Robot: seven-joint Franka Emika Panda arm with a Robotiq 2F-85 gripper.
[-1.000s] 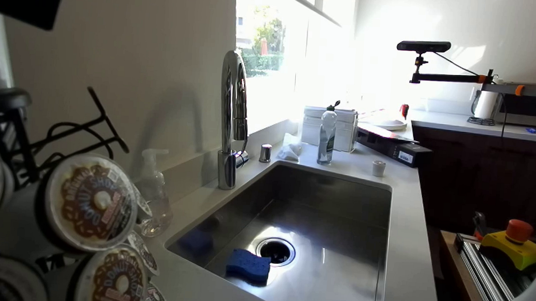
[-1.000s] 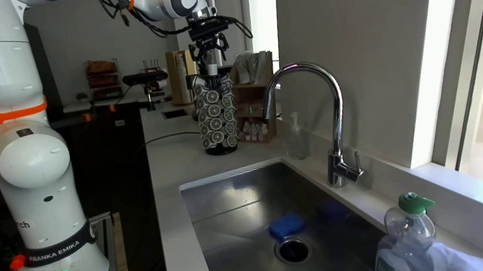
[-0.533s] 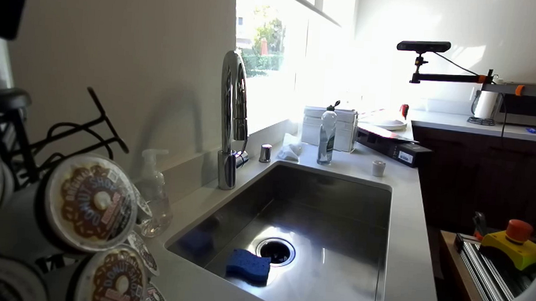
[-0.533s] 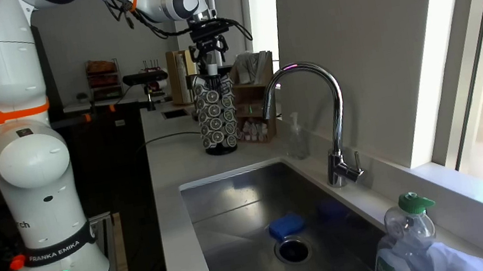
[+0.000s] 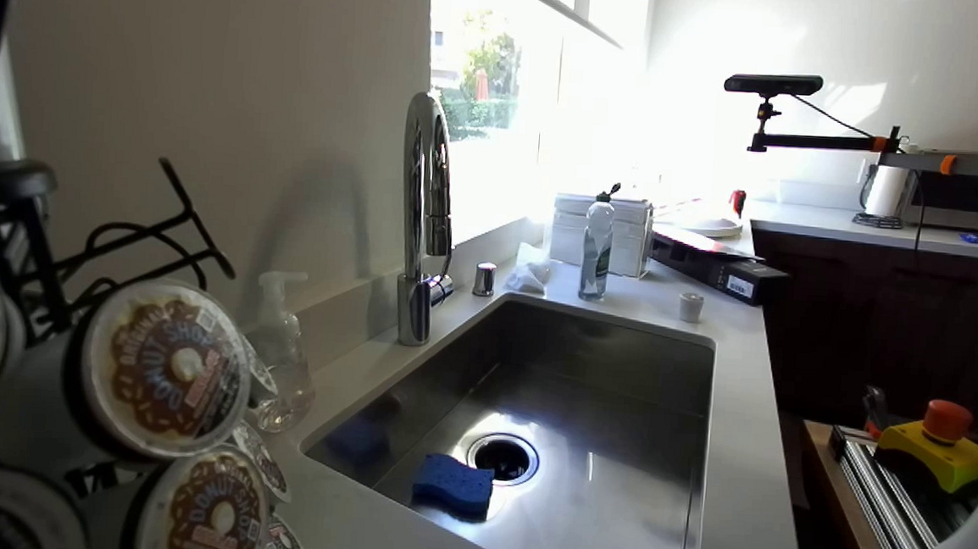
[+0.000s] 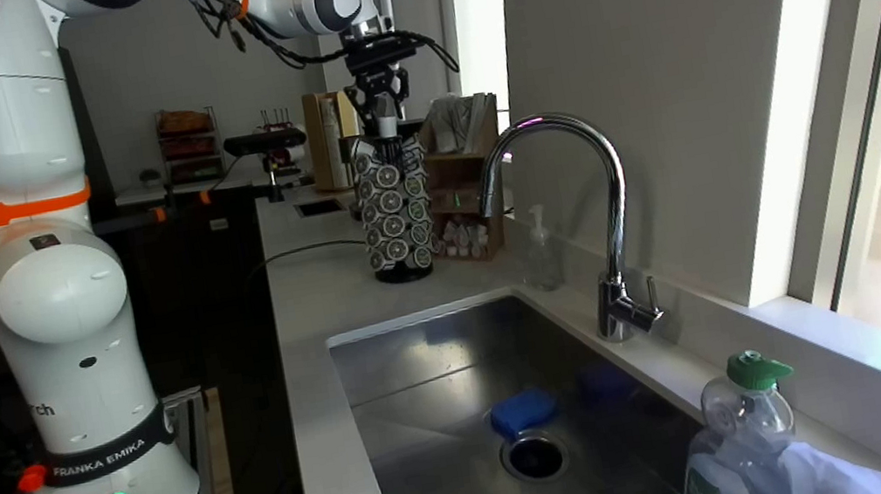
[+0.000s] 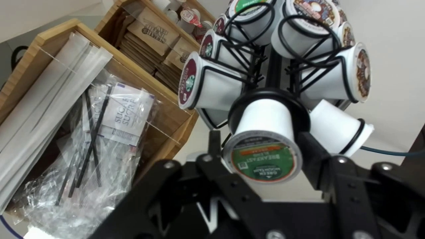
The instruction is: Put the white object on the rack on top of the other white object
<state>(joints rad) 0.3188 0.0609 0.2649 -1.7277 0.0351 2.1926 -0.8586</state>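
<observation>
Gripping the white coffee pod [image 7: 264, 142] evenly is, we judge, the step in hand. It appears to stand on the round black cap [image 7: 300, 114] of the wire rack [image 7: 273, 73], its printed lid toward us in the wrist view and its narrower end at the cap. Our gripper [image 7: 260, 146] straddles it, fingers [image 7: 215, 142] part-way apart, but we cannot tell whether both pads press on it. We do best to centre the pod, then squeeze gently, since a tapered cup could slip or dent, and to raise it straight up before any sideways move. In the wrist view a tilted second pod [image 7: 332, 122] lies near one finger, so we should swing neither toward it nor toward the wooden box [image 7: 136, 70]. If the small white cup [image 5: 690, 307] on the counter [image 5: 745, 460] beside the sink [image 5: 620, 350], seen in an exterior view, is the other white object, we must lower ours slowly and level.
</observation>
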